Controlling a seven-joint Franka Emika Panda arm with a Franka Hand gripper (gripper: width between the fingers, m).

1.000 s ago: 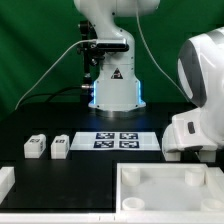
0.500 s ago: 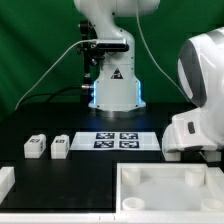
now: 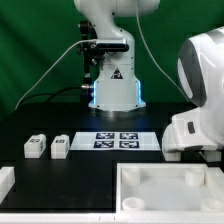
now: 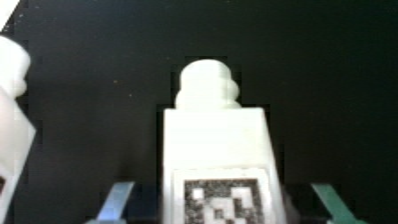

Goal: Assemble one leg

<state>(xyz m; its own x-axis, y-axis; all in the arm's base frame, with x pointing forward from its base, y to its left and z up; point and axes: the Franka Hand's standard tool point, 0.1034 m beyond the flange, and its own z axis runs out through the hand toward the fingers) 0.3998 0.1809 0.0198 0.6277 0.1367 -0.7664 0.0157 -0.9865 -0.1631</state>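
Two fingers [image 4: 121, 200] of my claw [image 4: 226, 200] stand apart in the wrist view, one on each side of the leg [image 4: 217, 140], and they have closed as far as the white block lets them, so I judge that I am already clamped on it. The leg lies on the black table [image 4: 302, 60] directly under me, with its tag face up near my fingers and its rounded peg [image 4: 210, 80] pointing away from me. I think the step in hand is the grasp of this one leg: the next move calls for lifting it off the table, though I cannot judge my height from here. Just beside the leg there is another white part [image 4: 15, 110]; what it is I cannot tell, but one finger must not catch it. In the exterior view my claw is at the right edge and this leg is hidden. Nearest is the tray-like part [image 3: 150, 168], where I suppose the leg must go later. Farther, two other legs [image 3: 35, 147] [image 3: 61, 148] sit side by side, then the marker board [image 3: 120, 140], and behind it the base [image 3: 112, 85] of another robot arm.
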